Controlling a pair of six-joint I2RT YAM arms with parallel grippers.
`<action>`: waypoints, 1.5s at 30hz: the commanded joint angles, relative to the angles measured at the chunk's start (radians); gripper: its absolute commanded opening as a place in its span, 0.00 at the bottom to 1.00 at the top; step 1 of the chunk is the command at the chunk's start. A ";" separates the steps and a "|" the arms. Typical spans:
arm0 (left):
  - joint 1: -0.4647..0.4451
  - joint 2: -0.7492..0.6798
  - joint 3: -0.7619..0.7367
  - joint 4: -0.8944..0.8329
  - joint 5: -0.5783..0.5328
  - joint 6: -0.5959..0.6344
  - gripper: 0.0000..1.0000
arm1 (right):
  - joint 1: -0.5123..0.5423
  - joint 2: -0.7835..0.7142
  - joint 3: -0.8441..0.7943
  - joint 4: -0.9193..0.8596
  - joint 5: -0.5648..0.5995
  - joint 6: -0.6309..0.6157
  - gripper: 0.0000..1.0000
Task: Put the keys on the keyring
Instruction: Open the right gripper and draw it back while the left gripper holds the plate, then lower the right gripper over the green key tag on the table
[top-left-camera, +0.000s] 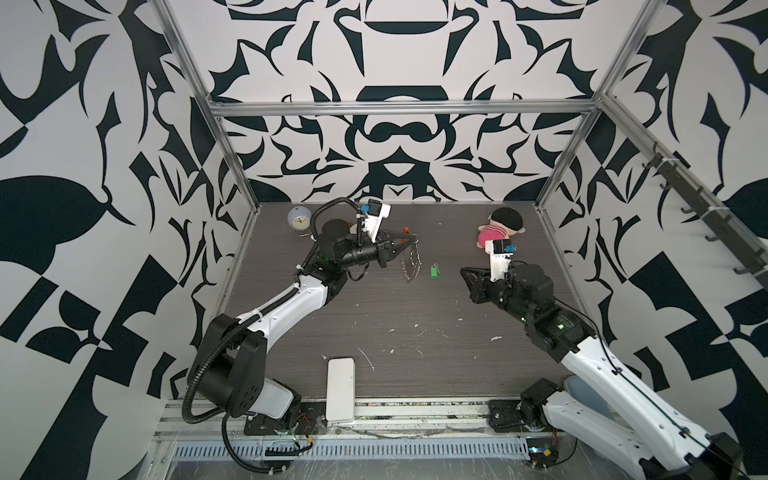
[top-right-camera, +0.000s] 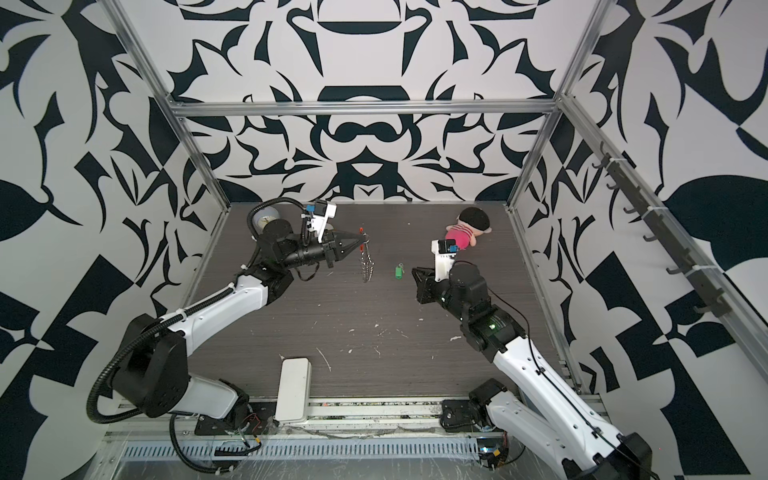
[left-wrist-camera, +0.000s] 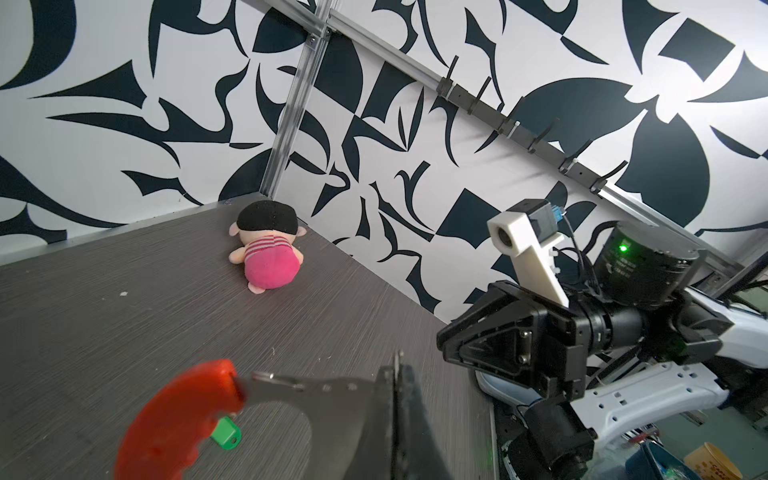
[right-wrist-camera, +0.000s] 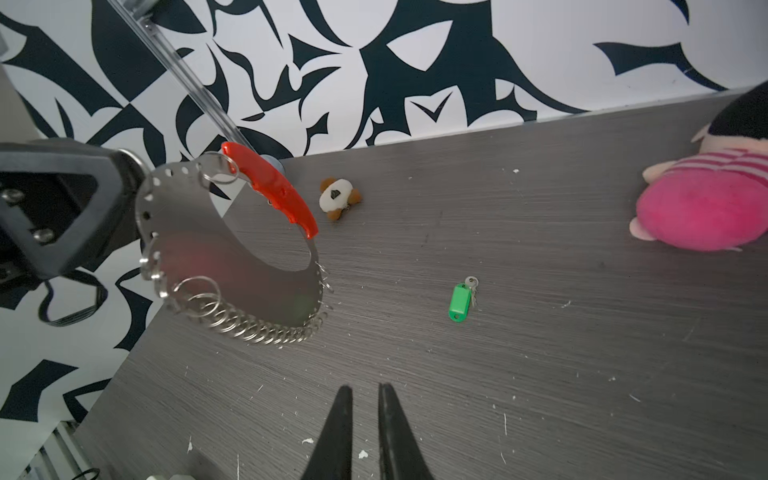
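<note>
The left claw (top-left-camera: 412, 240) pinches the keyring (top-left-camera: 411, 266), which dangles above the surface (top-left-camera: 374, 332). The green-headed key (top-left-camera: 434, 272) lies flat on the surface between the arms, near the hanging rings. The right claw (right-wrist-camera: 364, 390) hovers nearby, tips narrowly parted, apparently holding nothing.

Readable text: none is made out in any view.
Motor housing (left-wrist-camera: 642, 266): small pale print is seen below a green light in the left wrist view, too fine to be read.
Yellow cup (left-wrist-camera: 711, 462): brown lettering is shown in the same view, blurred beyond reading.
Clock (top-left-camera: 298, 220): a dial is seen in a top view; its marks are too small to be told.
</note>
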 joint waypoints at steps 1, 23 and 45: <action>-0.001 -0.032 0.005 -0.018 0.003 -0.027 0.00 | 0.000 0.012 0.078 -0.068 -0.005 0.049 0.16; 0.000 -0.073 0.145 -0.444 -0.221 0.327 0.00 | -0.037 0.502 0.113 0.096 0.166 -0.002 0.17; 0.000 -0.084 0.045 -0.382 -0.264 0.172 0.00 | -0.167 1.078 0.494 0.113 -0.081 0.221 0.34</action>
